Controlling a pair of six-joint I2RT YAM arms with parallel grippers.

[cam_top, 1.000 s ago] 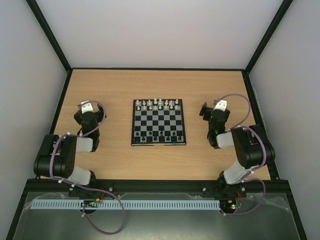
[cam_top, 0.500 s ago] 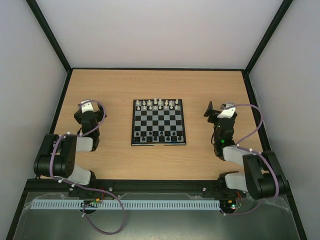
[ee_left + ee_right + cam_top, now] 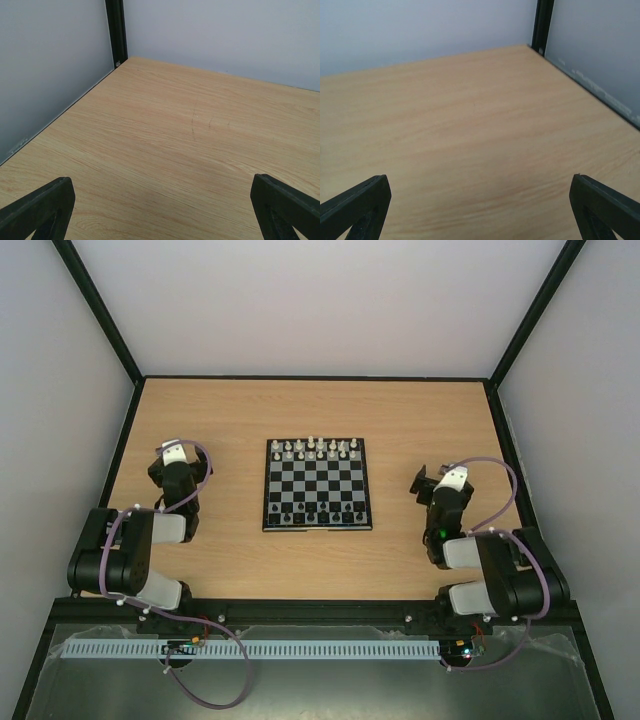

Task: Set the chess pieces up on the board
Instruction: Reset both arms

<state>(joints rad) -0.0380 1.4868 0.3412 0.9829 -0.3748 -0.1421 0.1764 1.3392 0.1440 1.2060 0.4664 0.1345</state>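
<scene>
The board (image 3: 317, 485) lies at the middle of the table. Tiny black chess pieces (image 3: 316, 514) stand in its two near rows and small white pieces (image 3: 315, 449) in its two far rows. My left gripper (image 3: 170, 462) rests low to the left of the board, open and empty; its fingertips (image 3: 42, 207) show wide apart over bare wood. My right gripper (image 3: 432, 485) rests low to the right of the board, open and empty; its fingertips (image 3: 605, 205) are wide apart over bare wood. The board shows in neither wrist view.
A black frame with pale walls encloses the table (image 3: 230, 420). A corner post (image 3: 116, 30) shows in the left wrist view and another post (image 3: 542, 25) in the right wrist view.
My right arm has folded back and down toward its base, its gripper moving nearer and slightly right. The left arm has not moved.
</scene>
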